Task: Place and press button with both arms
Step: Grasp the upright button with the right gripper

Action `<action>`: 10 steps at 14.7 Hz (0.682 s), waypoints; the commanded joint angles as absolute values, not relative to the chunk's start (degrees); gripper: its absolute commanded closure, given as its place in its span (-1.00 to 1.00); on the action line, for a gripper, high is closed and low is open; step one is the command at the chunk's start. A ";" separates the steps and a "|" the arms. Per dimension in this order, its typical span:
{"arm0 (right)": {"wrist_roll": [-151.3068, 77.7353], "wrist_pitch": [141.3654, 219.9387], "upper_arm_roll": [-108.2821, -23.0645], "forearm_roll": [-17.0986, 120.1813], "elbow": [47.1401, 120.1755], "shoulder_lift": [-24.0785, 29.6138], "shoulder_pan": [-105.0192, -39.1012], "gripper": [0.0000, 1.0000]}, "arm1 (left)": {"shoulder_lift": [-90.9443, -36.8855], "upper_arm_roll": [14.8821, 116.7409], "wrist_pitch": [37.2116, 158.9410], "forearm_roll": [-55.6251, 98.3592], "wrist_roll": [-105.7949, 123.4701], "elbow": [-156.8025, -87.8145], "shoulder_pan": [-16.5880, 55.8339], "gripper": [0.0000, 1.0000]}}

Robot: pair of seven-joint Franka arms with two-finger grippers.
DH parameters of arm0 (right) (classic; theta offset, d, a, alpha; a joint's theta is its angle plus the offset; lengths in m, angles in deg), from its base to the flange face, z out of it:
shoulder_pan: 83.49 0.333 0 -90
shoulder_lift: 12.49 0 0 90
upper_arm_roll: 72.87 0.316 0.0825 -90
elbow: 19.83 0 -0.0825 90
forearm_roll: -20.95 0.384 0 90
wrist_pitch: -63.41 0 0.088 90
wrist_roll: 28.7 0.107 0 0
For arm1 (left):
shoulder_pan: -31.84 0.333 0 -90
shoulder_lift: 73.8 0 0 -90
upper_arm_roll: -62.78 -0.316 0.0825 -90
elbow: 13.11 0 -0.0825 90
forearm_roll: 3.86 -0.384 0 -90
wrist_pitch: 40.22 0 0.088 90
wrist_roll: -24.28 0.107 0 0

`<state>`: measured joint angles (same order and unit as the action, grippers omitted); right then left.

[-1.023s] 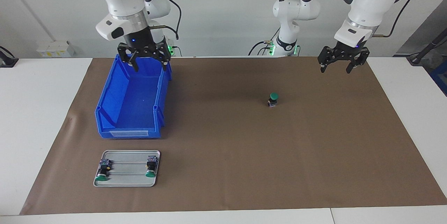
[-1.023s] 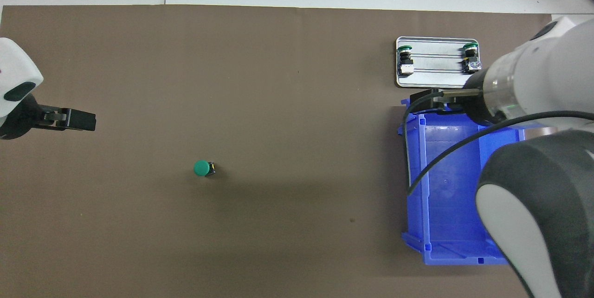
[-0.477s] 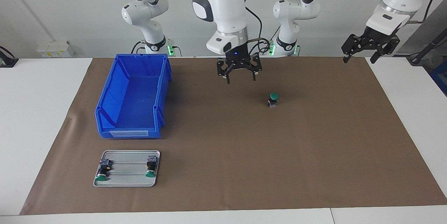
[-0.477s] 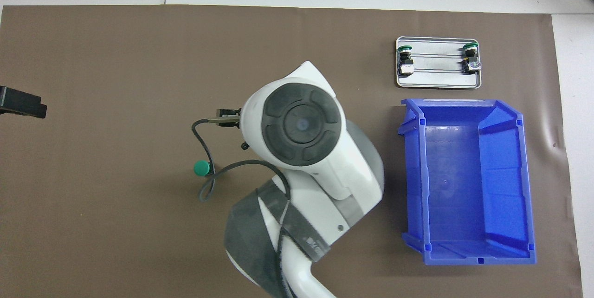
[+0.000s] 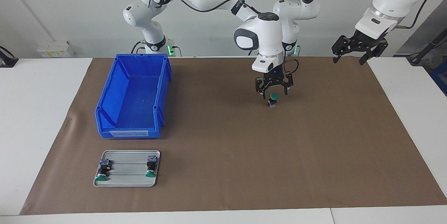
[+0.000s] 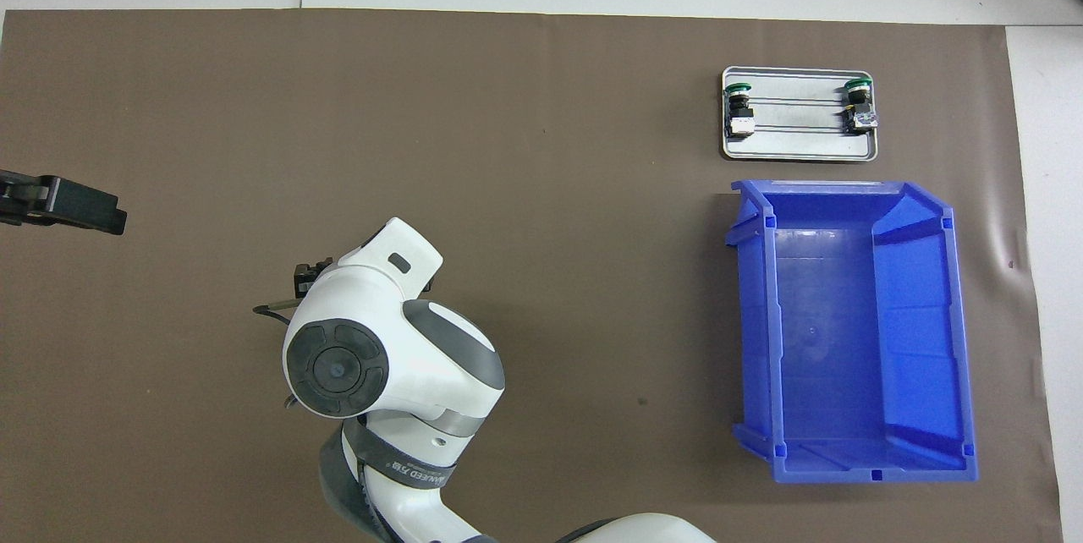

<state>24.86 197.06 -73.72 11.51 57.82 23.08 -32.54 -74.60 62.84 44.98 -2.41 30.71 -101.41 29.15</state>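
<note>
Green-capped button [image 5: 273,99] stands upright on its black body.

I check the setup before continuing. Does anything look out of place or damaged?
Nothing looks damaged. One green button stands alone on the brown mat, apart from the two lying in the metal tray. The open right gripper is over it.

Overhead: right arm [image 6: 381,357] hides button; left gripper [image 6: 59,205] cut by edge

button [image 5: 273,99]: green cap, black body
bin [image 5: 134,95]: blue
tray [image 5: 126,180]: silver-grey
mat [image 5: 244,154]: plain brown
arms [image 5: 262,37]: white
</note>
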 commanded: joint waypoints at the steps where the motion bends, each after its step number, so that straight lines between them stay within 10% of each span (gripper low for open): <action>1: 26.75 198.05 -74.10 9.27 58.99 23.46 -30.41 -1.00 | -77.40 62.61 46.71 -1.66 31.58 -105.13 28.94 -1.00; 10: 28.08 202.01 -74.10 8.39 67.09 22.58 -28.11 -0.96 | -77.40 62.52 46.00 -1.75 30.96 -104.96 28.85 -1.00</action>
<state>26.53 199.80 -73.75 10.40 64.15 24.00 -28.55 -75.93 62.85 45.30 -2.28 30.82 -103.18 29.15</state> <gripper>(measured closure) 0.009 0.000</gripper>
